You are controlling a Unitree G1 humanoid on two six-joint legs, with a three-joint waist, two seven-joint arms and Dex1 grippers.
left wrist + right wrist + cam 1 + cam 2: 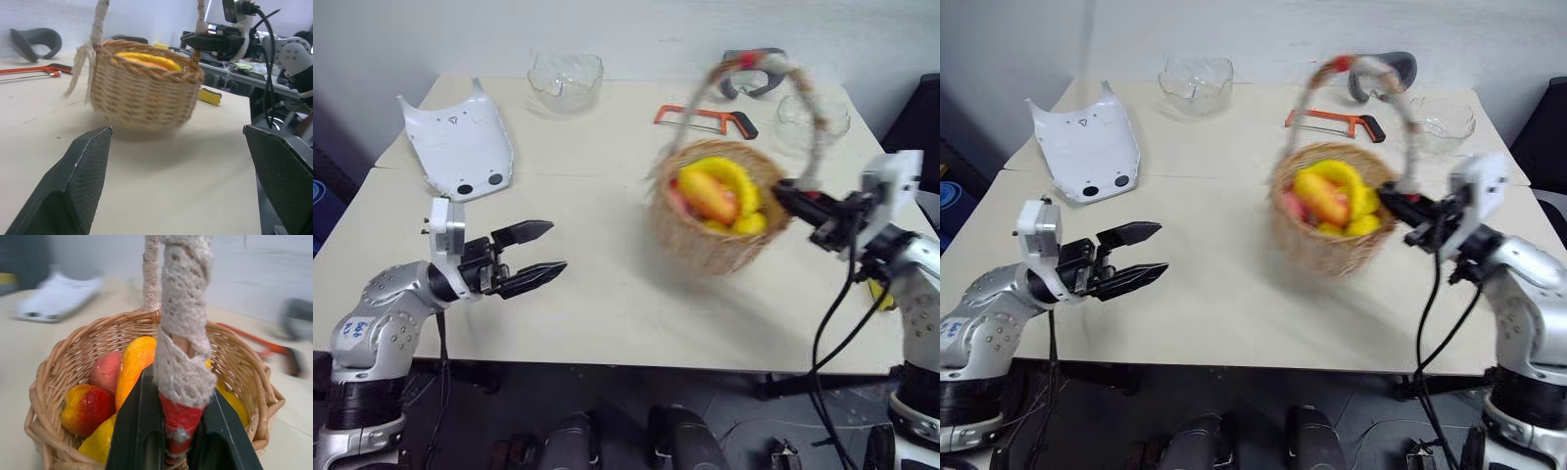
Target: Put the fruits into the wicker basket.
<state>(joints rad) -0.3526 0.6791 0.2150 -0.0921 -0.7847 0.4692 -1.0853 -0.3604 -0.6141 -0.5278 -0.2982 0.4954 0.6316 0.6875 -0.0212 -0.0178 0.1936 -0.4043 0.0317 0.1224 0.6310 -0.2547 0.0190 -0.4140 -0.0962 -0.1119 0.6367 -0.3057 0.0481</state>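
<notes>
Right wrist view looks straight down the right gripper point(178, 440), whose two black fingers are clamped on the red-wrapped foot of the handle of the wicker basket point(705, 240). Inside the basket lie the fruits: an oblong orange-yellow mango point(134, 364), a pink-red peach-like piece point(105, 372), a red-and-yellow piece point(85, 407) and a yellow piece point(100, 443) by the near rim. From the head views, a curved yellow banana point(729, 176) arches over the pile. The basket hangs in the air over the right side of the pale bench point(607, 294), its image blurred. The left gripper point(536, 255) hovers over the bench's left front, jaws spread wide with nothing between them, well apart from the basket.
</notes>
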